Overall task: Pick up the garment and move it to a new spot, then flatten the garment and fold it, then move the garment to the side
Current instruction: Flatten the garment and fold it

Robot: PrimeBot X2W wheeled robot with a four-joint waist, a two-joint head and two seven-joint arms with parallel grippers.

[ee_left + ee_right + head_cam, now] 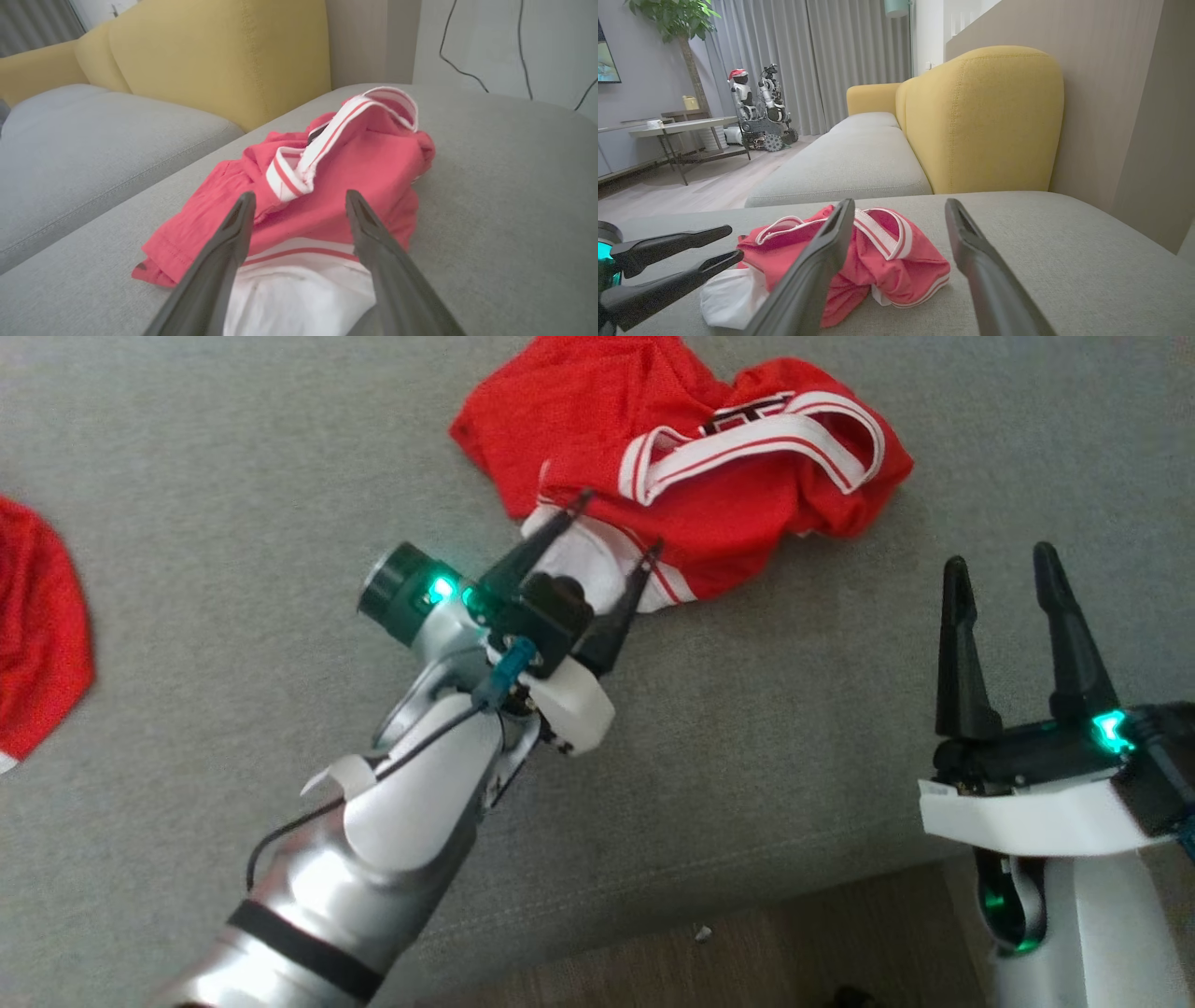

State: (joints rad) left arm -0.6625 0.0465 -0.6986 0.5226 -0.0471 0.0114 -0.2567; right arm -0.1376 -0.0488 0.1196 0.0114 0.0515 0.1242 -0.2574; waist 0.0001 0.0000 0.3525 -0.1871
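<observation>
A: Where is the garment (709, 476)?

B: It lies in a bunched-up heap on the grey sofa seat (233, 523). It is red. The bands have white and red stripes, and one part is plain white.

A: What about the left claw (621, 521)?

B: It is open. Its two dark fingers stand wide apart, one on each side of the white part, at the near edge of the heap. It holds nothing. I cannot tell if the tips touch the cloth.

A: And the right claw (999, 557)?

B: That one is open too, and empty. It is off to the right of the garment, well apart from it, near the front edge of the seat.

A: Is there more red stuff?

B: Yes. Another red cloth (37, 625) lies at the far left of the seat, well apart from the heap. The edge of the head view cuts it off.

A: What is behind the heap?

B: A yellow back cushion (210, 56) stands up behind the seat.

A: And lower down?

B: A wood floor (747, 943) runs below the front of the seat. In the right wrist view, a second robot (756, 107) stands across the room, by the grey curtains (831, 56).
</observation>
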